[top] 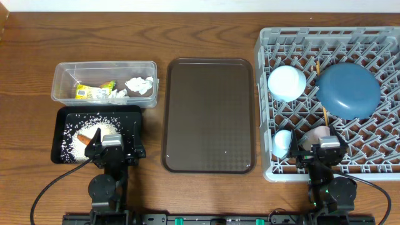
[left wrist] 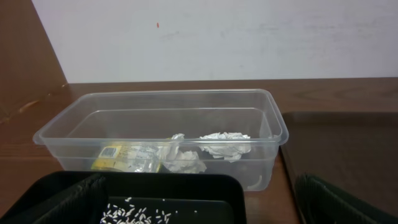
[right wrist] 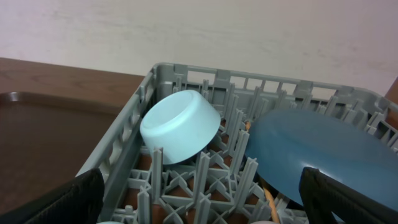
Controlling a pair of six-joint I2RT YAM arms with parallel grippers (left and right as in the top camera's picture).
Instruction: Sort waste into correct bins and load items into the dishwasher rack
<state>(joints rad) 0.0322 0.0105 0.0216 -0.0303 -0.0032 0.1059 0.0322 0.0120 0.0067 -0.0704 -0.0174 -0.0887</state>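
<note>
**Overhead view.** One clear tub [top: 62, 72], upper left, holds one yellow-green wrapper [top: 94, 92] and two crumpled white napkin pieces [top: 139, 85]. Directly below it, one black tray [top: 134, 115] holds loose rice grains [top: 72, 140] and one orange stick [top: 84, 135]. One brown serving tray [top: 208, 115] lies at centre on the table [top: 206, 37]. One grey rack [top: 262, 94], right, carries:

- one pale-blue bowl [top: 286, 82]
- one dark-blue plate [top: 347, 90]
- one light-blue cup [top: 282, 142]
- one pinkish-white cup [top: 317, 134]
- wooden chopsticks [top: 324, 114], number unclear

The left hand [top: 115, 142] is over the black tray's lower edge. The right hand [top: 325, 147] is at the rack's lower edge.

**Left wrist view.** Its fingers [left wrist: 56, 199] sit in the bottom corners, spread wide and empty. The tub fills the centre.

**Right wrist view.** Its fingers [right wrist: 56, 199] are likewise spread and empty. The bowl is centre left and the plate right.
</note>
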